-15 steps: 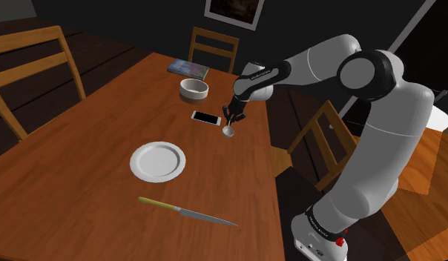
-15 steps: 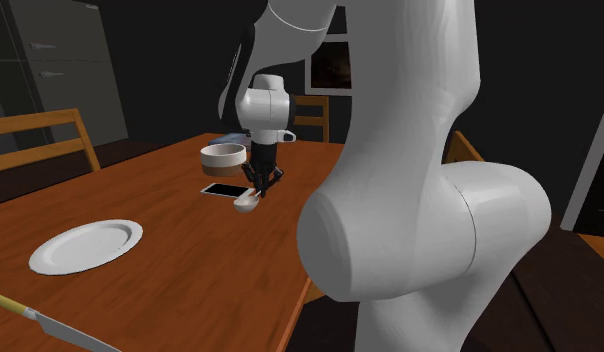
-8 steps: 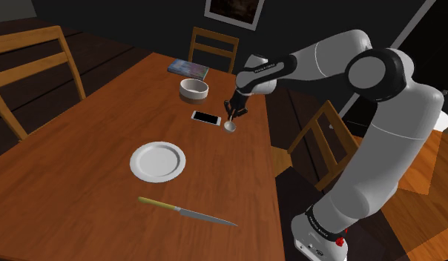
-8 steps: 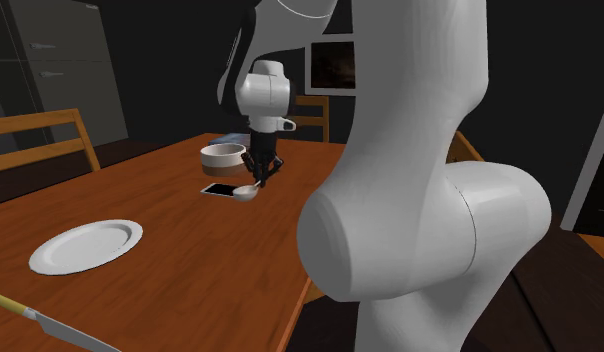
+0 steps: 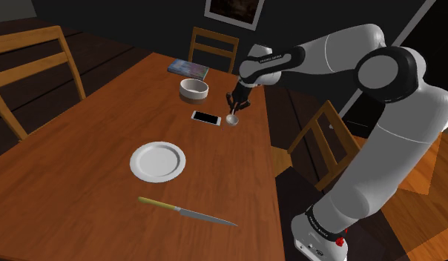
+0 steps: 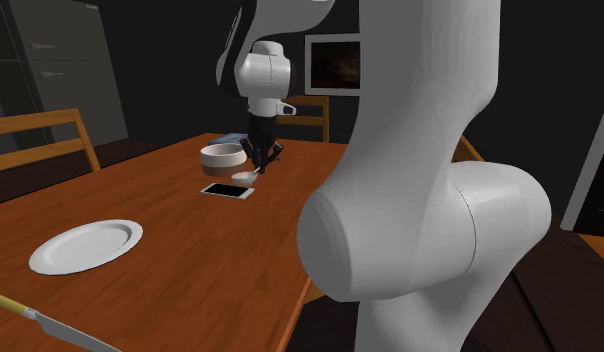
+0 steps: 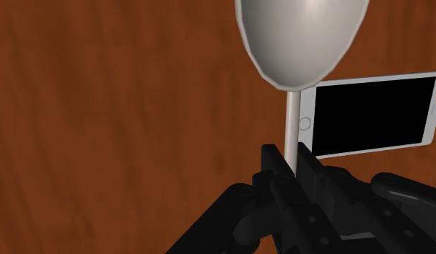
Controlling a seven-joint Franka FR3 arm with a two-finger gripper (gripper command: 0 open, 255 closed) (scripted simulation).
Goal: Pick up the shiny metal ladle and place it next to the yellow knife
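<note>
A home dining room is being shown. A wooden table point(image 5: 81, 148) is being flanked by wooden chairs point(image 5: 213, 46) and is being laid with a white plate point(image 5: 157, 161), a bowl point(image 5: 193, 89) and a yellow-handled knife point(image 5: 187, 212). A phone point(image 5: 206, 118) and a book point(image 5: 188, 68) are being kept on it, and a framed picture point(image 5: 231, 10) is being displayed on the dark wall point(image 5: 156, 18).
</note>
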